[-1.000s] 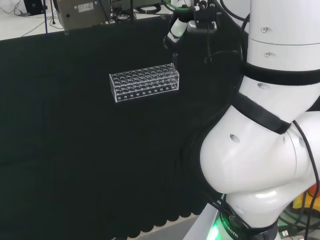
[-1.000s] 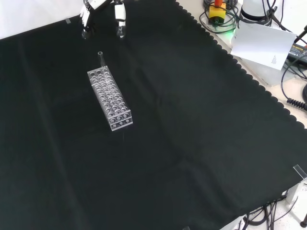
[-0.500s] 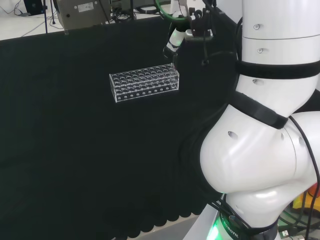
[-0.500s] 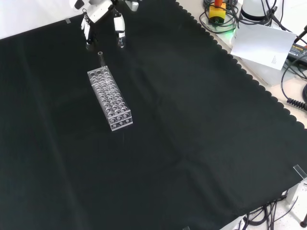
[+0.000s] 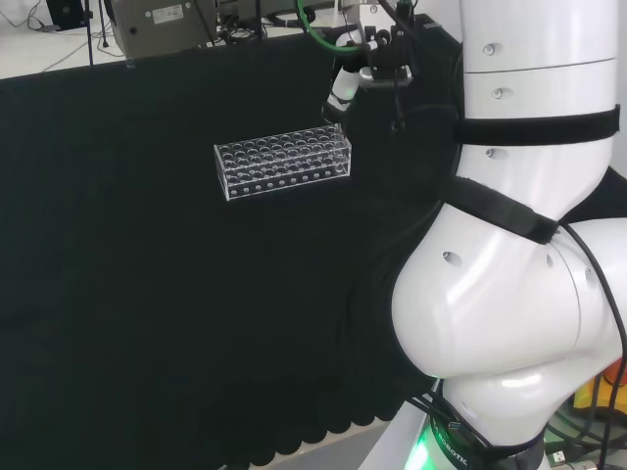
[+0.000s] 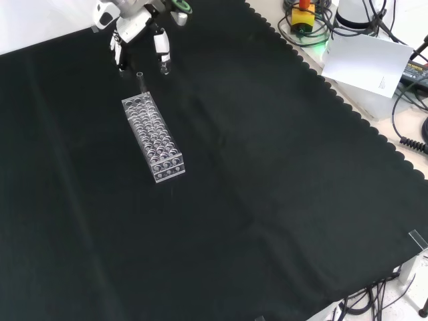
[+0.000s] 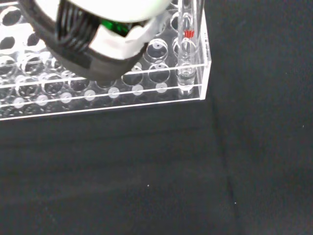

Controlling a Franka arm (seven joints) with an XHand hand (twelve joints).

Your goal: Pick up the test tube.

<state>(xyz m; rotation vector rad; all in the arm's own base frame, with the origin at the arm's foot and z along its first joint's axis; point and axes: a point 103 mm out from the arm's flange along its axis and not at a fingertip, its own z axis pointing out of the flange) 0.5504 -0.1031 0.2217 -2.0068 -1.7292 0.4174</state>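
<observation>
While the hand (image 6: pixel 137 27) hangs released, fingers (image 6: pixel 162 57) spread and holding nothing, over the bench's far edge in the front view, the test tube (image 6: pixel 141 81) stands upright in the rack's (image 6: pixel 152 137) end corner hole. To grasp cleanly, lower straight, fingers either side, then pinch.

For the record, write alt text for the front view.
A robot hand hangs, fingers spread, above a single test tube standing at the far end of a clear rack on black cloth, not touching it.
</observation>
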